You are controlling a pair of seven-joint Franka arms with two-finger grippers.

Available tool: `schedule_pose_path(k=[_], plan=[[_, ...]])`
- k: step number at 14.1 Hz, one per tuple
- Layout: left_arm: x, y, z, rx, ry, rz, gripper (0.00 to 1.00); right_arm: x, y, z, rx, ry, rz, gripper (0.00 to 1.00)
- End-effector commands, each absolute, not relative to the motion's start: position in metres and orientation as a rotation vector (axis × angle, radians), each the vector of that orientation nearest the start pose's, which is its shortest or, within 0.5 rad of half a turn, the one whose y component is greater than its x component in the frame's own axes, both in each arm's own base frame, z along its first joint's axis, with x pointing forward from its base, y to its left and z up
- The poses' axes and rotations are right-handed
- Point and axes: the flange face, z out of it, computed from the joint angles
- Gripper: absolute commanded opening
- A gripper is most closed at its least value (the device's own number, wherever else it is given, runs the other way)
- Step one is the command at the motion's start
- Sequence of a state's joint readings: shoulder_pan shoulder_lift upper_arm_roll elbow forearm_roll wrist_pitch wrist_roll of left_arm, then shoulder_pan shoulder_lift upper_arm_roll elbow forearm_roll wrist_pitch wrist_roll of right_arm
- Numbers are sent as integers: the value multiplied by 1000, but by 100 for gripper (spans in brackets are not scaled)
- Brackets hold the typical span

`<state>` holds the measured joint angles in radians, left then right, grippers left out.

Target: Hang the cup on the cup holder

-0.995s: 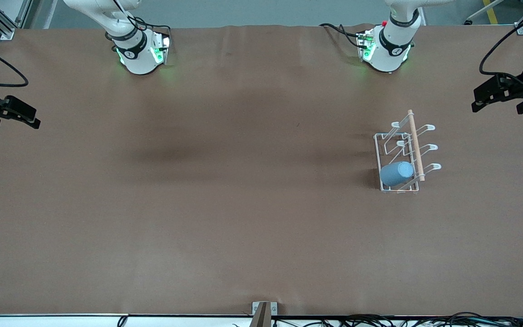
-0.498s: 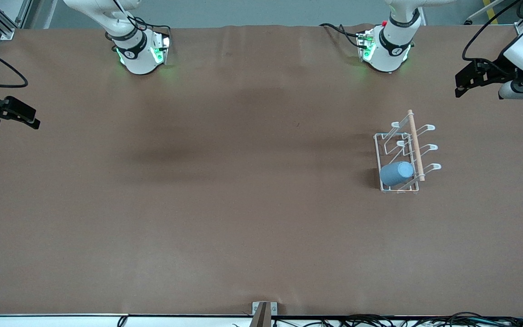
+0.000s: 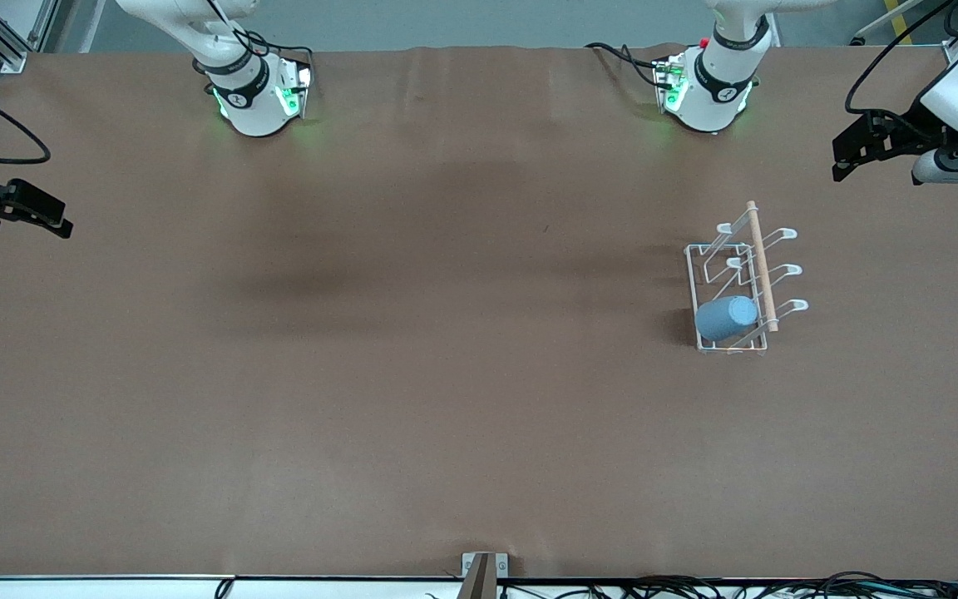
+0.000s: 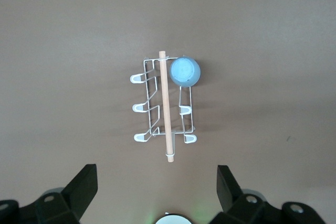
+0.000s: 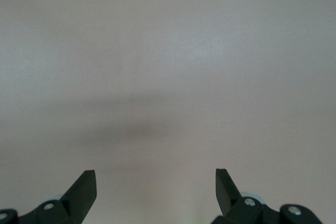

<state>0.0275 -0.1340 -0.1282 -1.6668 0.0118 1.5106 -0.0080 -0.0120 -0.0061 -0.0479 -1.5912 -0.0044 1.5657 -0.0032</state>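
Observation:
The light-blue cup (image 3: 726, 318) sits tilted over a prong of the white wire cup holder (image 3: 741, 283), at the holder's end nearest the front camera. In the left wrist view the cup (image 4: 185, 71) shows beside the wooden rod of the holder (image 4: 166, 108). My left gripper (image 3: 841, 158) hangs open and empty over the left arm's end of the table, high up, with the holder in view beyond its fingertips (image 4: 89, 174). My right gripper (image 3: 55, 220) waits open and empty over the right arm's end of the table, with its fingertips (image 5: 88, 178) over plain brown surface.
Both arm bases (image 3: 254, 96) (image 3: 708, 91) stand along the table edge farthest from the front camera. A small metal bracket (image 3: 483, 566) sits at the edge nearest it. The brown table cover (image 3: 446, 374) stretches between them.
The left arm shifted its gripper a little toward the bases' edge, then stopped. The cup stayed on the holder. The right gripper barely shifted.

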Motion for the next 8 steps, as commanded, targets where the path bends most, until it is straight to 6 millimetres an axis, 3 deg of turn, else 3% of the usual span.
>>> schedule_pose_path(k=[1,8], plan=[[504,-57,647,-3122,123,12,100,550,-39,617,-3147,84,34,100],[518,-55,655,-3127,151,-16,100,552,-40,613,-3147,82,49,100]])
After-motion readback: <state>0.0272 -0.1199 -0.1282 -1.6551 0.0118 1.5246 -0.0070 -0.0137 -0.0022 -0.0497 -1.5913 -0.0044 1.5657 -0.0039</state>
